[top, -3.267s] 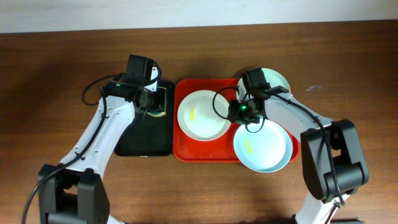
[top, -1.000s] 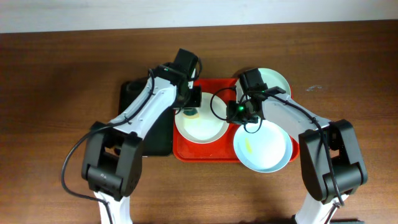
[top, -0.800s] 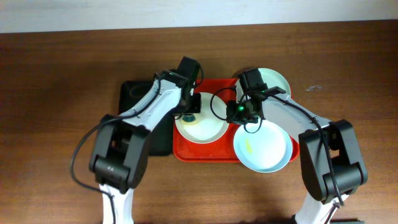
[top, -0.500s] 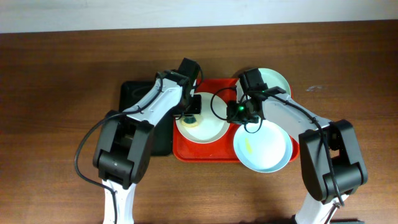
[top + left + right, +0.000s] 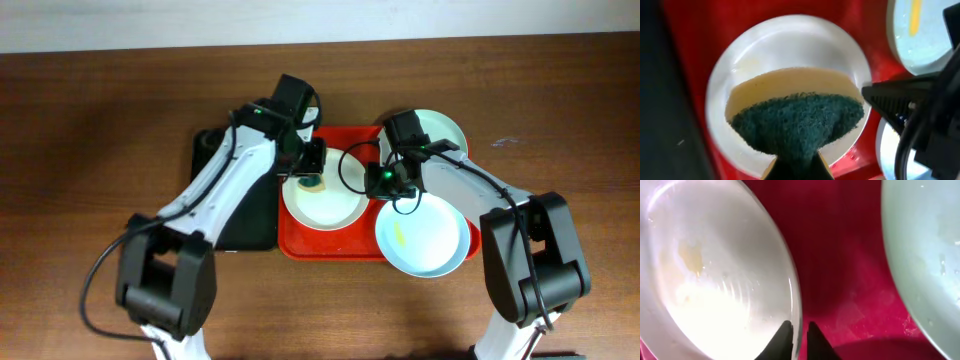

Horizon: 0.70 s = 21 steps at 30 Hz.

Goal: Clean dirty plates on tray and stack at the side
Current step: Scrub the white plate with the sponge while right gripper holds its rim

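Pinching the sponge (image 5: 800, 117) tight, left end effector (image 5: 796, 172) — only the right wrist view shows right end effector (image 5: 798, 335) astride the rim of the white plate (image 5: 715, 285), grip unclear.

You're looking at a red tray (image 5: 290, 240) and a black tray (image 5: 245, 225) on a brown wood-grain bench (image 5: 90, 150). The white plate (image 5: 335, 205) has a faint yellowish smear, the pale mint-blue plate (image 5: 430, 245) a yellow streak. The sponge (image 5: 797, 120) is dark green over yellow.
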Available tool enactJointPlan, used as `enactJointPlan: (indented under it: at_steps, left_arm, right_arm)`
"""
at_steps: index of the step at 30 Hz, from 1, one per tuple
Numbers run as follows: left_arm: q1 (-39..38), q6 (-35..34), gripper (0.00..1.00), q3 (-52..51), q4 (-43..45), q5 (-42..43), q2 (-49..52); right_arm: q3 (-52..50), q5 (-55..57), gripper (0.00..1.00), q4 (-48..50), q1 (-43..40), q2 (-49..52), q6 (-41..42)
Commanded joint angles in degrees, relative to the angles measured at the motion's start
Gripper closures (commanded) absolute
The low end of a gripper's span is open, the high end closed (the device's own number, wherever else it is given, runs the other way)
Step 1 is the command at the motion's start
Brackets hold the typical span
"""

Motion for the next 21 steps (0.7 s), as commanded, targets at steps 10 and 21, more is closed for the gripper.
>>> enactJointPlan:
  at_steps: [10, 21]
  left_arm:
    - [-1.5, -3.0, 1.0, -0.1, -1.5, -5.9, 8.1]
    - [-1.7, -2.3, 1.0, -0.1, -0.6, 6.9, 18.4]
  right_arm:
    - [-0.4, -0.3, 0.96, -0.2, 0.6, 0.2, -2.3]
    - [-0.4, -0.3, 0.96, -0.2, 0.6, 0.2, -2.3]
